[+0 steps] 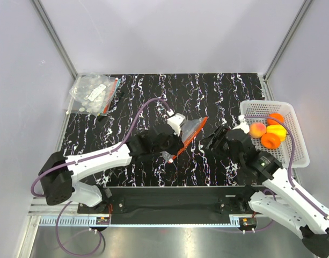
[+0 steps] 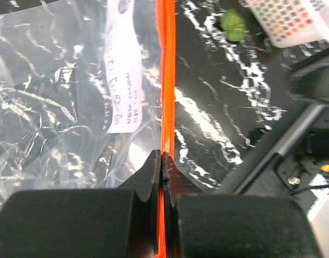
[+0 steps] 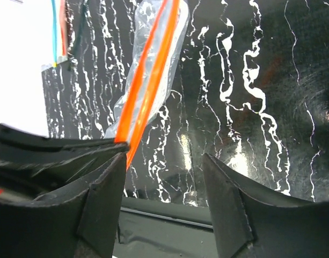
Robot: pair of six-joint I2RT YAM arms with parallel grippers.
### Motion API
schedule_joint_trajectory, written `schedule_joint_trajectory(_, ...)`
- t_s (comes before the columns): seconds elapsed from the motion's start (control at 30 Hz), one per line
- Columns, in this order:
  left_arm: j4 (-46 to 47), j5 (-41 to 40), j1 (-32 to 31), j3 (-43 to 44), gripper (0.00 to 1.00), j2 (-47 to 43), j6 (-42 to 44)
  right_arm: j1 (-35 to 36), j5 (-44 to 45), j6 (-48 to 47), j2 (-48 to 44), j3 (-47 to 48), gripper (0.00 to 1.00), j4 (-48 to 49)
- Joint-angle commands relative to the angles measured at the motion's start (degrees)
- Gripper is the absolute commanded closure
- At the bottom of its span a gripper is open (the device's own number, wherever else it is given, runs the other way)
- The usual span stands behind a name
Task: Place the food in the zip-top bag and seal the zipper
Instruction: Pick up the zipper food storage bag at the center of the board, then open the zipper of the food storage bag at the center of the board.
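The clear zip-top bag (image 1: 189,130) hangs tilted above the black marbled table, its red-orange zipper (image 1: 190,137) running diagonally. My left gripper (image 1: 176,144) is shut on the zipper (image 2: 166,80) near its lower end; the bag (image 2: 57,102) and its white label (image 2: 124,86) lie left of the strip. My right gripper (image 1: 214,138) is open and empty just right of the bag; in its wrist view the gripper (image 3: 164,164) has the zipper (image 3: 153,70) ending by its left finger. The food, two orange, one peach and one yellow fruit (image 1: 270,130), lies in the white basket (image 1: 295,140).
A pile of spare clear bags (image 1: 94,94) lies at the table's far left corner. A small green object (image 2: 233,24) sits on the table near the basket (image 2: 293,21). Grey walls enclose the table on three sides.
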Motion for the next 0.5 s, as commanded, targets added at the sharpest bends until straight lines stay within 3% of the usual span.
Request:
schedule_joint_trajectory(0.0,5.25,3.94,0.25,-0.06,1.0,-3.39,-2.24,0.44,0.04,-1.04,1.37,-0.32,0.36,4.87)
schedule_joint_trajectory(0.47,4.55,6.58,0.25,-1.38,1.0,-7.08,-2.16,0.44,-3.82,-0.42,9.46,0.91,0.38,12.77)
